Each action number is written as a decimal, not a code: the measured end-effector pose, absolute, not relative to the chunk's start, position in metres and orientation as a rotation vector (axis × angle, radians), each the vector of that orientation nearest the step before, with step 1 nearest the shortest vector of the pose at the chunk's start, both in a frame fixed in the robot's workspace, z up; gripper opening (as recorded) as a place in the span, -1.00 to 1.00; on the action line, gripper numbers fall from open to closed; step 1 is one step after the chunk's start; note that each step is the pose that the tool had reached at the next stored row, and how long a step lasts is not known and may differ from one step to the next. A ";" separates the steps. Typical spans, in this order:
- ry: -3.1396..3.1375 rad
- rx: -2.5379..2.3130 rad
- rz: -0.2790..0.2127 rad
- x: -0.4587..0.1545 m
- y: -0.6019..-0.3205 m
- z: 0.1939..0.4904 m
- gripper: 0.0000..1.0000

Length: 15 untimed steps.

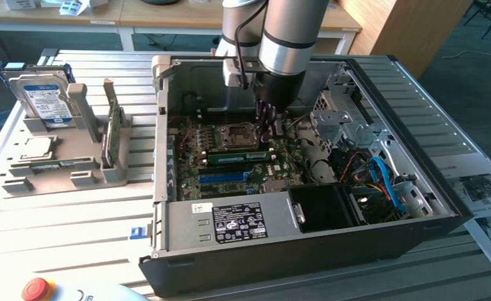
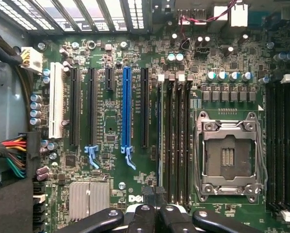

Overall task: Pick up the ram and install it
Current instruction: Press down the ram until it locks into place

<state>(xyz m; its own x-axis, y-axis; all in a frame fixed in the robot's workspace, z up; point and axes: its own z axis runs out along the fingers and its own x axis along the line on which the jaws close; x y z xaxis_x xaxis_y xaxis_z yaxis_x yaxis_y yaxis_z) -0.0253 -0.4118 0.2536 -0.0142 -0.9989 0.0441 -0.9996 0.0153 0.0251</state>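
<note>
A: Ram (image 1: 237, 156) location?

B: Inside the PC case (image 1: 312, 263), on the motherboard. It's a green strip just beside the CPU socket (image 1: 232, 134). The tool (image 1: 268, 128) sits at the strip's end toward the exterior view's right, fingers pressed together (not pinching the stick; maybe bearing on it, can't tell).

A: Step?

B: Seating, I judge. To do it well, hold the stick upright and in line with its slot and push straight down with no twist. A tilt could jam one end or stress the board.

A: What does the wrist view add?

B: The row of black memory slots (image 2: 176, 141), with the stick edge-on as a thin line over or in the one nearest the blue PCIe slot (image 2: 126, 116). Alignment reads well there. The exterior view gives the arm's height, plus the tray (image 1: 61, 179) with the hard drive (image 1: 44, 97) on the bench (image 1: 69, 219).
</note>
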 end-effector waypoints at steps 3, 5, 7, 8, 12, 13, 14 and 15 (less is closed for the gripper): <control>-2.203 2.170 0.021 -0.025 -0.412 0.250 -0.80; -2.203 2.170 0.022 -0.025 -0.412 0.248 -0.80; -2.202 2.170 0.023 -0.025 -0.412 0.246 -0.80; -2.202 2.170 0.023 -0.025 -0.412 0.245 -0.80; -2.202 2.170 0.024 -0.025 -0.412 0.241 -0.80; -2.202 2.170 0.024 -0.025 -0.412 0.241 -0.80; -2.202 2.170 0.025 -0.025 -0.412 0.241 -0.80; -2.202 2.170 0.025 -0.025 -0.412 0.241 -0.80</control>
